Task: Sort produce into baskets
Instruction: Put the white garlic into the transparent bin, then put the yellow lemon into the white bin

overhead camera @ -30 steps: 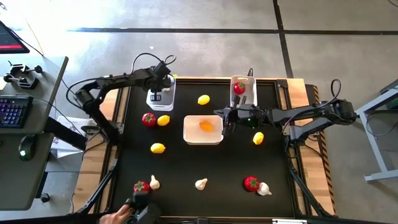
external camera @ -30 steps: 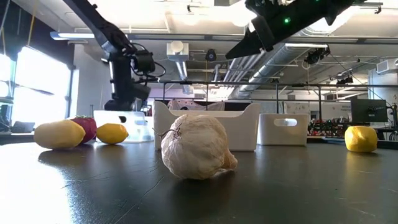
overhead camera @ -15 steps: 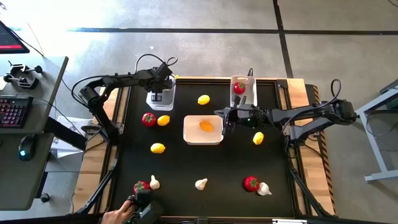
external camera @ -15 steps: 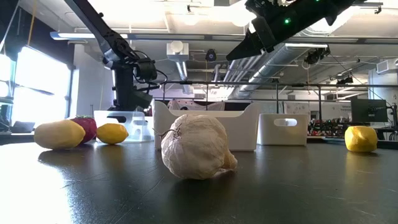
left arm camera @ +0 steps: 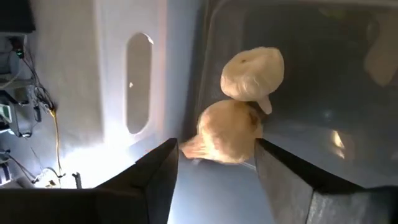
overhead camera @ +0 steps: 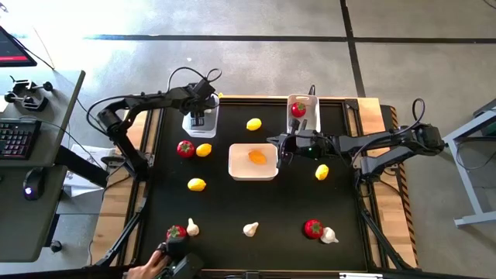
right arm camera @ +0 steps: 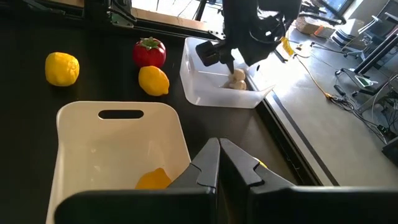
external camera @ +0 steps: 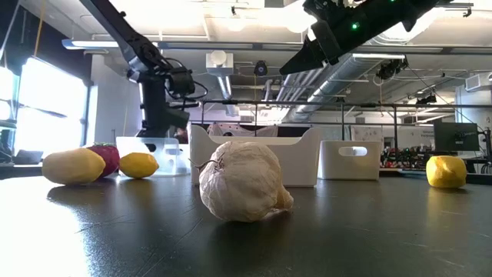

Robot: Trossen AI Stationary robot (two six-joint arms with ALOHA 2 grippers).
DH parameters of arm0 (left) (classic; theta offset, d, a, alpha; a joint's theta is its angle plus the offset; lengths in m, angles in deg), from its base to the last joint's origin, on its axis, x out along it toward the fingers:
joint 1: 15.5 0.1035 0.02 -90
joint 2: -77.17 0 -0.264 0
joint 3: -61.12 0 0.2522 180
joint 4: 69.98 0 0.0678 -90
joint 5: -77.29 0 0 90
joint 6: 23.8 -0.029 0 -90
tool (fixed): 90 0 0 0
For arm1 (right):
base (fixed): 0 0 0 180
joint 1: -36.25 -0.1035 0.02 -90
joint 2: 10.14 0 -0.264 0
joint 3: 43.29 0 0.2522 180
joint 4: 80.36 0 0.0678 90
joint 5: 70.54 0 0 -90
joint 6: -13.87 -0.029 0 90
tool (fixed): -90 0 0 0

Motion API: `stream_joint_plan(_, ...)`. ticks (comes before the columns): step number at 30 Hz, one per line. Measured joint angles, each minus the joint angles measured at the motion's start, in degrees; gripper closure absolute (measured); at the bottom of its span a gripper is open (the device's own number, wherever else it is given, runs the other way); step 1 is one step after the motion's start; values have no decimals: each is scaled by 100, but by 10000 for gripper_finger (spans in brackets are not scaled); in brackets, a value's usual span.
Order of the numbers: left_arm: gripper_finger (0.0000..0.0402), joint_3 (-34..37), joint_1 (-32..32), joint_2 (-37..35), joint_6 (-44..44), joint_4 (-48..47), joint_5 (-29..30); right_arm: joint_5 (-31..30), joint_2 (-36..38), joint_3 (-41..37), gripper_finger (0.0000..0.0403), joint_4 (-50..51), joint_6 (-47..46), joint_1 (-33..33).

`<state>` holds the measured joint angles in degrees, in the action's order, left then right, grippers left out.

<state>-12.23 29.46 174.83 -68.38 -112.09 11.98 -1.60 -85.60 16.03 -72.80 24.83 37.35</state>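
nearest to me, along the front of the black bench (overhead camera: 256, 201), five pieces lie loose: a red fruit (overhead camera: 176, 232) with a garlic (overhead camera: 192, 227) beside it, a garlic in the middle (overhead camera: 250, 229), and a second red fruit (overhead camera: 312, 228) touching another garlic (overhead camera: 329, 235). a hand (overhead camera: 147, 267) shows at the very front edge.

a bit further in, a lemon (overhead camera: 197, 184) sits alone on the left and another lemon (overhead camera: 322, 172) on the right. then a red fruit (overhead camera: 185, 148) and a lemon (overhead camera: 204, 149) sit close together. all of these are not sorted yet.

the wide basket (overhead camera: 253, 162) in the middle has one orange lemon (overhead camera: 256, 156) in it. the right gripper (overhead camera: 282, 152) waits just beside it with its fingers (right arm camera: 208, 168) pressed together, holding nothing.

at the back, one more lemon (overhead camera: 253, 124) lies loose. the right back basket (overhead camera: 302, 113) holds one red fruit (overhead camera: 298, 109). the left back basket (overhead camera: 201, 120) holds two garlics (left arm camera: 239, 102). the left gripper (overhead camera: 198, 118) is right over that basket, its fingers (left arm camera: 155, 180) spread wide on each side of the nearer garlic, not pinching it. i think that one was just dropped.

so about four pieces are in, ten are left. more to do than done.
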Motion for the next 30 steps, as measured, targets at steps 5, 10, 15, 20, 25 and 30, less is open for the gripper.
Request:
stream_joint_plan(5, 199, 2, -7, -375, 28, -32, -53, 0, 0, 0, 403, 0, 0, 0)
stream_joint_plan(10, 203, 2, -61, -1118, 407, -114, -610, 0, 0, 0, 403, 0, 0, 0)
stream_joint_plan(15, 220, 57, -285, -1973, 1093, -420, -1456, 0, 0, 0, 403, 0, 0, 0)
stream_joint_plan(20, 249, 744, -764, -2811, 1623, -249, -1692, 0, 0, 0, 403, -1, 0, 0)
stream_joint_plan(25, 281, 1539, -1514, -3523, 2110, 436, -1682, 64, -2, 0, 397, -6, -2, 0)
stream_joint_plan(30, 304, 1876, -2171, -4008, 2722, 837, -1666, 124, -219, 0, 365, -314, 66, -59)
